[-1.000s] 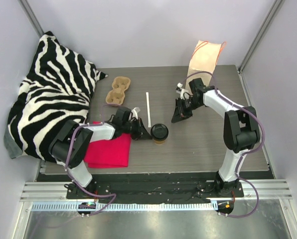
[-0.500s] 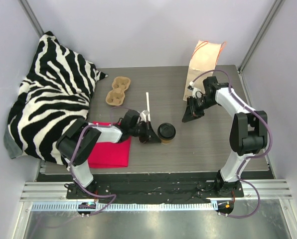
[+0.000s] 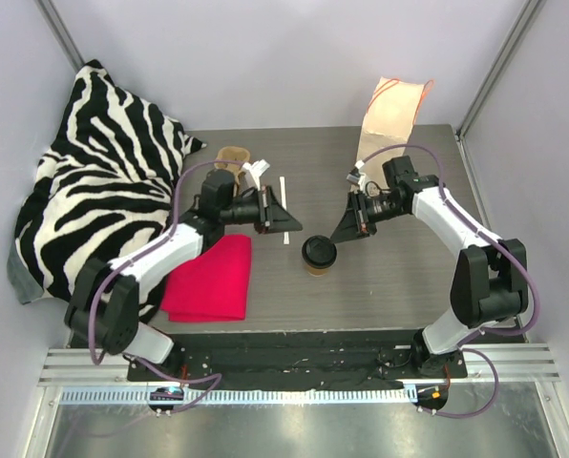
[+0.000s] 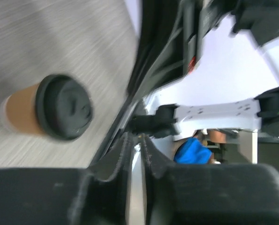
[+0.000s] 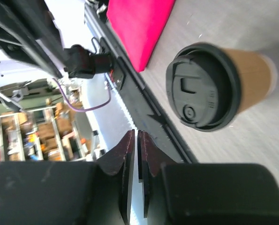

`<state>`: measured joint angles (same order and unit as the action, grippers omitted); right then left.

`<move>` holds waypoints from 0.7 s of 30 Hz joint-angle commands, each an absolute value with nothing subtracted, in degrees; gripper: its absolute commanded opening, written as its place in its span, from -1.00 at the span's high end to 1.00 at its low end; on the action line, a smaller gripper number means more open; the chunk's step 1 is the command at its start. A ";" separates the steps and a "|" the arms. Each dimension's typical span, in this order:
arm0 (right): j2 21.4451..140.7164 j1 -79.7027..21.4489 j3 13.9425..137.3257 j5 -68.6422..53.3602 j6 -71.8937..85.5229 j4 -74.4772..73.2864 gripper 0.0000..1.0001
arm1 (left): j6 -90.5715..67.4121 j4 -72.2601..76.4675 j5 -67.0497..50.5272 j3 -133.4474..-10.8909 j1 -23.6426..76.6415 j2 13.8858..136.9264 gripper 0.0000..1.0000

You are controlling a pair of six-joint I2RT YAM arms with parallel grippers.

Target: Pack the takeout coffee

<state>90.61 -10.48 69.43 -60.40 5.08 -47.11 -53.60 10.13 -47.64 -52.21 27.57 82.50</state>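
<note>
Nearest us, on the left of the counter (image 3: 399, 281), lies a flat red cloth (image 3: 208, 279). Just to its right, on bare wood-grain, the takeout coffee (image 3: 318, 255) stands upright – brown paper wall, round black lid pressed on top – touching neither arm.

A little farther back, the two end effectors flank it. The left end effector (image 4: 135, 137) hangs above the counter up and to the left of the cup, its fingers drawn almost together with only a slit of light between them, and we see nothing in that slit. The right end effector (image 5: 135, 133) sits up and to the right of the cup, tips pointed down toward it, closed to a hairline and likewise empty; its wrist view shows the lid just beside the fingers, apart from them.

Behind the left end effector a thin white stick (image 3: 283, 183) lies on the counter, partly hidden by it. Farther still, a tan pulp carrier (image 3: 231, 155) peeks out past the left arm – and a kraft paper bag (image 3: 391, 119) with orange handles stands at the back right. A zebra-striped pillow (image 3: 103, 181) fills the far left corner.
</note>
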 commanded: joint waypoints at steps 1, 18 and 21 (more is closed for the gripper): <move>89.03 -12.21 67.50 -62.84 10.02 -41.05 0.71 | -62.66 17.65 -48.44 -58.26 30.05 89.98 0.80; 93.43 -13.09 58.97 -59.85 16.35 -29.00 0.98 | -71.20 27.16 -45.35 -59.50 34.54 96.07 1.00; 93.16 -13.10 58.97 -59.94 16.61 -29.09 0.98 | -70.84 25.84 -44.74 -59.07 34.89 94.66 1.00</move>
